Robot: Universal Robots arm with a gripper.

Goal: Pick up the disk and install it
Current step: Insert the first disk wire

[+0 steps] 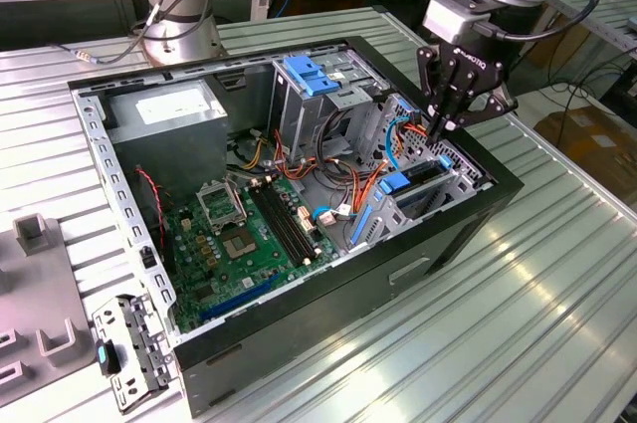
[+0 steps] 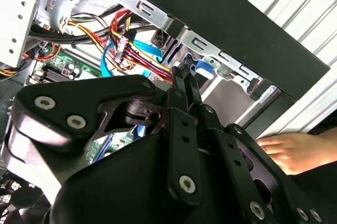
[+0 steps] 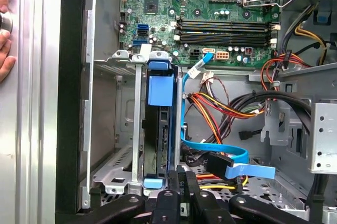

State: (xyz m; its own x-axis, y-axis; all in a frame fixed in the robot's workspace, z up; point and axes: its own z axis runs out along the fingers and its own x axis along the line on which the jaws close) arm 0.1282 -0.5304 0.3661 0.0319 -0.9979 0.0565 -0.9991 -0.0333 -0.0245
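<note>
- Disk (image 3: pixel 162 129) stands on its edge in the drive cage (image 3: pixel 113 129) of the open computer case (image 1: pixel 328 304), between the metal walls of the cage; blue plastic rails frame it, with a blue tab on its upper end in the first wrist view
- in the exterior view the disk (image 1: pixel 423 176) sits in the cage at the corner of the case toward the exterior view's right, near blue and orange cables
- gripper (image 1: pixel 445 124) hangs over this corner, just above the cage; its fingers are nearly closed and most likely hold something thin; in the first wrist view the fingertips (image 3: pixel 181 176) are just beside the near end of the disk, whether touching it I cannot tell
- blue flat cable (image 3: pixel 210 153) runs beside the disk across the floor of the case; the motherboard (image 1: pixel 239 234) lies further inside
- a person's hand (image 2: pixel 287 153) rests on the table outside the black wall of the case
</note>
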